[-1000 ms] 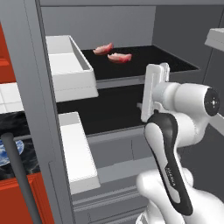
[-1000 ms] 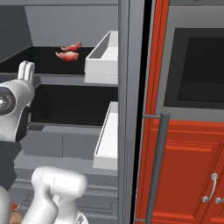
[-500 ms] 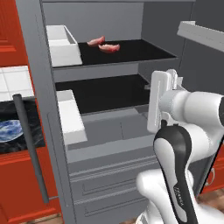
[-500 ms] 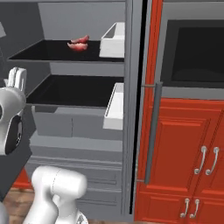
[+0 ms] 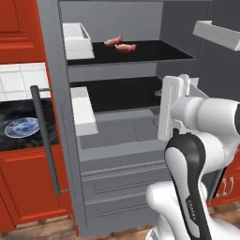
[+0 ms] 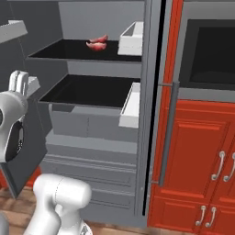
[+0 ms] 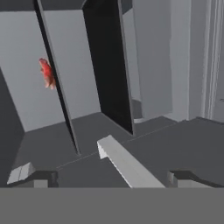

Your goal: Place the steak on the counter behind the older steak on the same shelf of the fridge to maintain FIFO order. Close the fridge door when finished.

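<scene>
Stage: both steaks (image 5: 120, 44) lie on the shelf (image 5: 154, 52) | gripper (image 7: 109, 177): we see it wide open, empty | door (image 5: 49, 117): left of hand, still open.

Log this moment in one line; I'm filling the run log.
gripper: open, empty | steaks: both on upper shelf | fridge: doors open

1. Two raw pink steaks, the steak (image 5: 113, 41) and the older steak (image 5: 126, 47), are seen lying flat, just beside each other, mid-shelf.
2. The shelf (image 5: 154, 52), black and upper, sits inside the open grey fridge (image 5: 117, 154).
3. The black veined counter (image 5: 18, 140) is seen left of the fridge.
</scene>
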Motion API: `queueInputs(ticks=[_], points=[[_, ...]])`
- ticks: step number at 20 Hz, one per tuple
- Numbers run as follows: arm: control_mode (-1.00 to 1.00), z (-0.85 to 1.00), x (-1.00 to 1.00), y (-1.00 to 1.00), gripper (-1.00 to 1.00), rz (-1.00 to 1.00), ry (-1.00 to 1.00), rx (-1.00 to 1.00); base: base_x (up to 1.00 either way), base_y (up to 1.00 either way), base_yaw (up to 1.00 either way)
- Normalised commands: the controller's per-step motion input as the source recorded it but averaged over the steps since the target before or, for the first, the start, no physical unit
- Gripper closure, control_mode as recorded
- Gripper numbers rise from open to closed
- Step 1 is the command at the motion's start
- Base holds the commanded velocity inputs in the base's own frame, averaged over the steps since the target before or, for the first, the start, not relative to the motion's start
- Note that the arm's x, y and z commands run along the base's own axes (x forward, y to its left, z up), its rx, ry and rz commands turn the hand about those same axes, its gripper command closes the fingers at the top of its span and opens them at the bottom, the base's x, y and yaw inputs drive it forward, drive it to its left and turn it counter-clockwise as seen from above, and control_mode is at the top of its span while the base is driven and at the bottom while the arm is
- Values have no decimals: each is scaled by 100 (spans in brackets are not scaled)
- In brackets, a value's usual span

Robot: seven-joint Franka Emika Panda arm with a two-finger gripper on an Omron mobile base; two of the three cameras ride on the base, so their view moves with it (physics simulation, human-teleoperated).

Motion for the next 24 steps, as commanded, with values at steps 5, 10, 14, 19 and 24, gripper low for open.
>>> queueInputs(ticks=[5,10,14,19,24], points=[[100,0,0,0,-100,0,0,0,-1,38,18],[100,0,0,0,-100,0,0,0,0,2,16],[-100,-11,-1,0,-100,3,0,0,0,0,10],[-100,-24,-48,-61,-100,2,0,7,0,0,0],[-100,0,-58,-100,-100,0,-5,12,0,0,0]])
